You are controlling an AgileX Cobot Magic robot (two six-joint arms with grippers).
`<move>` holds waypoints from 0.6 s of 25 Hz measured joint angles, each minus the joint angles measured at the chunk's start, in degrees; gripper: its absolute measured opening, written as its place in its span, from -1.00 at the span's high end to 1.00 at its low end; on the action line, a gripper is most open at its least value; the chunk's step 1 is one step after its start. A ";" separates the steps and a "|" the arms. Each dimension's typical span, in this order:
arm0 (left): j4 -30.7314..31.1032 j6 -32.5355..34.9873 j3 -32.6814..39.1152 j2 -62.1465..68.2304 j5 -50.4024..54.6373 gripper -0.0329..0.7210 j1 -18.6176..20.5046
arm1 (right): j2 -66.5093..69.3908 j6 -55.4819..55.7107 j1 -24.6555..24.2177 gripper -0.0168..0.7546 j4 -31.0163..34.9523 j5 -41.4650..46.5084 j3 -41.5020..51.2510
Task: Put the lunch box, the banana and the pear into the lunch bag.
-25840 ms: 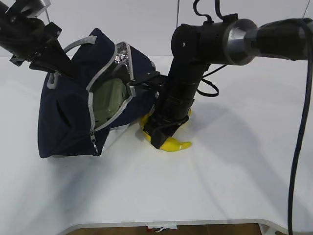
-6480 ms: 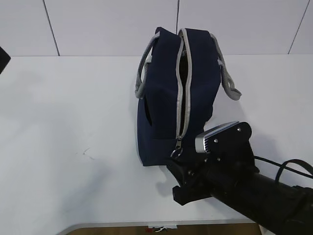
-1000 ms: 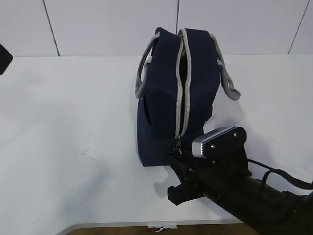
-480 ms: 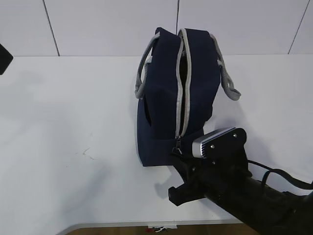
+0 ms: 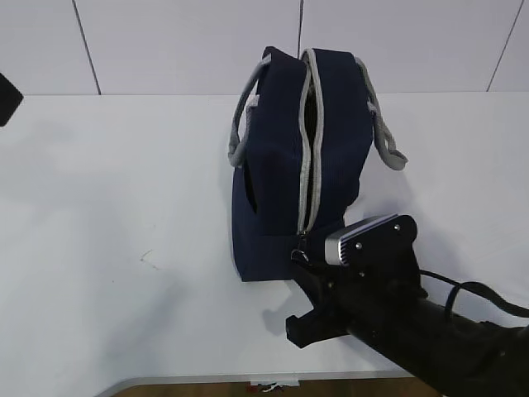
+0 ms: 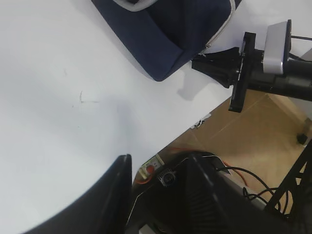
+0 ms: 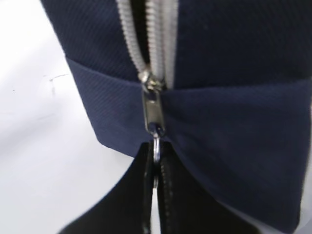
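Right wrist view: right gripper (image 7: 155, 187) pinched on the ring (image 7: 156, 147) of the zipper pull (image 7: 153, 113), low on the near end of the bag (image 7: 234, 73).
Grip risk: thin ring, tiny bite; could slip out on a hard or off-line tug.
Bag risk: standing upright on the table (image 5: 124, 190), nothing bracing it, so could drag or tip instead of zipping.
Left gripper (image 6: 161, 190): jaws part spread, empty, well off from the bag.
Box, banana, pear: not visible, probably inside.
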 joint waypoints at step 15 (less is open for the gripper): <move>-1.13 0.00 0.00 0.00 0.00 0.15 0.00 | -17.10 0.00 0.00 0.92 0.00 22.69 0.00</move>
